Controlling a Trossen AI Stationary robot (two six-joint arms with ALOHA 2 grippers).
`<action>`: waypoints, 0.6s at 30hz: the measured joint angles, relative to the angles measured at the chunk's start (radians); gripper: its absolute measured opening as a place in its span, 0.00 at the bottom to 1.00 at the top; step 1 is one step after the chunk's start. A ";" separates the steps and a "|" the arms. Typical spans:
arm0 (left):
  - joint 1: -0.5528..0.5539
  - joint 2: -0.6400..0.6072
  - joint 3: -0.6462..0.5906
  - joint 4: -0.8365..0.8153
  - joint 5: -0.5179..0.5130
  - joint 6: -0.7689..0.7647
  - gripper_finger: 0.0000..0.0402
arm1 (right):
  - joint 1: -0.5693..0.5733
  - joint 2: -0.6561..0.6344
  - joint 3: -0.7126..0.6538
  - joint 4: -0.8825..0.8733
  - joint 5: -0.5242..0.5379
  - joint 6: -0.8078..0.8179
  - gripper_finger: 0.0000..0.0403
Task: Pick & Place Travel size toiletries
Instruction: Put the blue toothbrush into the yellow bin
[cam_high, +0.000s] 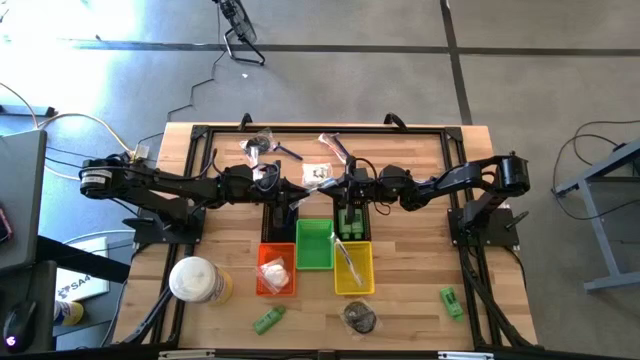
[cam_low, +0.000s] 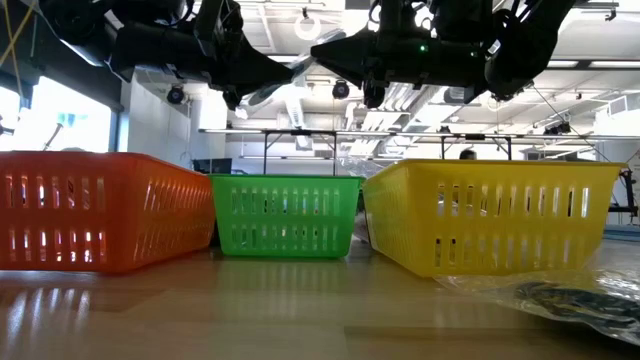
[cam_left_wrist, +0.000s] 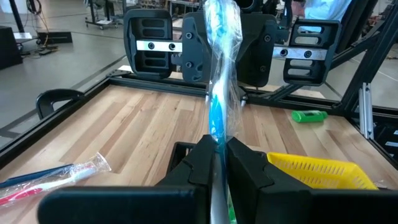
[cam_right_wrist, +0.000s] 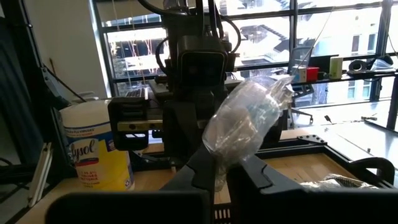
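Observation:
My left gripper (cam_left_wrist: 217, 146) is shut on a slim clear-wrapped blue stick (cam_left_wrist: 219, 68), above the black basket (cam_high: 285, 214) at mid-table. My right gripper (cam_right_wrist: 221, 165) faces it over the other black basket (cam_high: 350, 215) and is shut on the same wrapped blue stick. The two grippers (cam_high: 292, 190) (cam_high: 345, 188) are close together. Loose toiletries lie on the table: green tubes (cam_high: 268, 320) (cam_high: 451, 300), a dark piece in clear wrap (cam_high: 360, 317), wrapped items at the far side (cam_high: 262, 148) (cam_high: 335, 145) (cam_high: 318, 172), and wrapped sticks (cam_left_wrist: 56, 177). My left gripper pinches the wrapped blue stick between its two fingers near its middle. The rest of the stick juts out beyond the fingertips, lifted clear of the table. My right gripper pinches the same stick by its wrap at one end (cam_right_wrist: 219, 158). The bulk of the stick stands out past the fingertips, clear of the table.
Orange (cam_high: 276, 268), green (cam_high: 313, 243) and yellow (cam_high: 353, 267) baskets sit in a row toward the near edge. The orange one holds a white piece. A large round white-and-yellow container (cam_high: 195, 280) stands near the left. A black frame (cam_high: 440, 135) borders the table.

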 joint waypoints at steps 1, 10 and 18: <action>0.000 0.000 0.000 0.000 0.000 0.000 0.07 | 0.000 0.000 0.000 0.000 0.000 0.000 0.04; 0.000 0.000 0.000 0.000 0.000 0.008 0.07 | 0.000 0.000 0.000 0.000 0.002 -0.001 0.04; 0.000 0.000 0.000 -0.018 0.000 0.003 0.21 | -0.001 0.000 -0.001 -0.006 0.008 -0.005 0.04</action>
